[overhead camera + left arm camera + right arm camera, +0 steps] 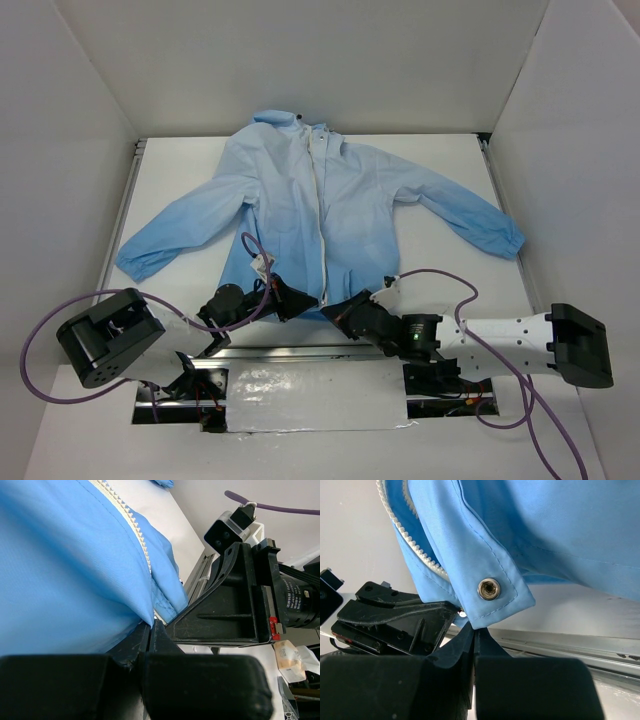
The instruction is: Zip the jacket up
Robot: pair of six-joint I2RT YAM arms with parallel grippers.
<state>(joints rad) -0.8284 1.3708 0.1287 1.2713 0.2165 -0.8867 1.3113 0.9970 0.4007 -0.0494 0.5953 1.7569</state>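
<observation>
Well, on the white table the jacket lies spread flat, mid-frame from above. At its lower hem the left hand and the right hand are each clenched on a front corner. The zipper seems not yet joined, so I think all the zipping remains.

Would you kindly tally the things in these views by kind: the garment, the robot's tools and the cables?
jacket: 1
tools: 2 (left tool, right tool)
purple cables: 2 (left cable, right cable)
Total: 5
</observation>
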